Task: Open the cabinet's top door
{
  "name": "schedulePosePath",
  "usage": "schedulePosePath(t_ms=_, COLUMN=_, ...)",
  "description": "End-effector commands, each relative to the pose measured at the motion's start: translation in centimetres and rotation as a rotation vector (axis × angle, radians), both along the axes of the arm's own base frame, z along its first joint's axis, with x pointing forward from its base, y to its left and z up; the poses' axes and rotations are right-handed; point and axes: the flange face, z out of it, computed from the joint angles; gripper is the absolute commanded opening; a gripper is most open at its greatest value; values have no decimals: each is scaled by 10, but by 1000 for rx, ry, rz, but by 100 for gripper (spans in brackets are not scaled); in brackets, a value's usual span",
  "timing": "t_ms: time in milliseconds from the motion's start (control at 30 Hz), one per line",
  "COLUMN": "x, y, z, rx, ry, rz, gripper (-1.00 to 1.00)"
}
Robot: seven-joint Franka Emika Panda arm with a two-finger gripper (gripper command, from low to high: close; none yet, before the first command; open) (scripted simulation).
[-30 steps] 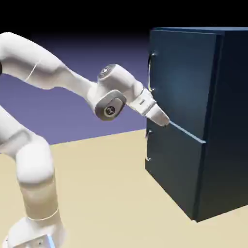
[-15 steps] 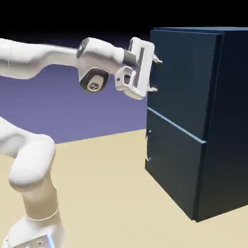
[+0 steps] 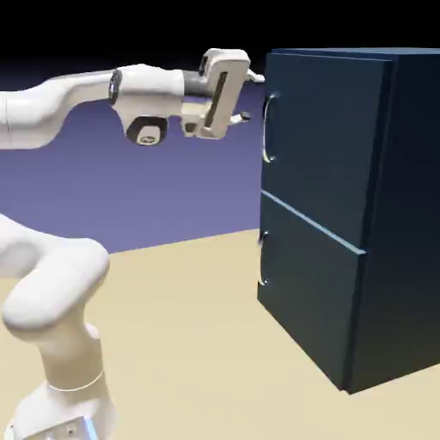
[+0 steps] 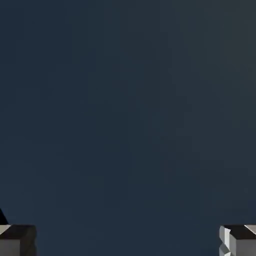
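Top door [image 3: 331, 142] of the navy two-door cabinet [image 3: 412, 215]: closed, flat against the body, in the upper half at about 2 o'clock in the exterior view. Its curved metal handle [image 3: 267, 129] runs vertically along the door's edge at the exterior view's left, roughly 10 o'clock from the panel's centre. Gripper [image 3: 251, 97]: just off that handle, at its 11 o'clock, not touching; jaws wide, nothing between them. One finger above the other, both directed at the cabinet, the hand body slightly tilted. Hand view: dark blue surface fills the frame, fingertips far apart at 7 and 5 o'clock. Lower door [image 3: 309, 288]: closed, directly below the top door at 6 o'clock, with its own curved handle [image 3: 264, 258] on the same side. White arm [image 3: 56, 284]: base at 7 o'clock, forearm entering at 10 o'clock. Tan tabletop [image 3: 189, 344] spans the bottom; blue-violet backdrop [image 3: 189, 198] behind.
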Motion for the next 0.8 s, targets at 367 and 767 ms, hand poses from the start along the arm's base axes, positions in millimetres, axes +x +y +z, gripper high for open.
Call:
schedulePosePath(t_ms=367, x=30, y=72, z=-70, rx=694, ry=-113, rz=-19, gripper=0)
schedulePosePath(t_ms=767, x=84, y=77, z=-95, rx=846, ry=-113, rz=-5, gripper=-100)
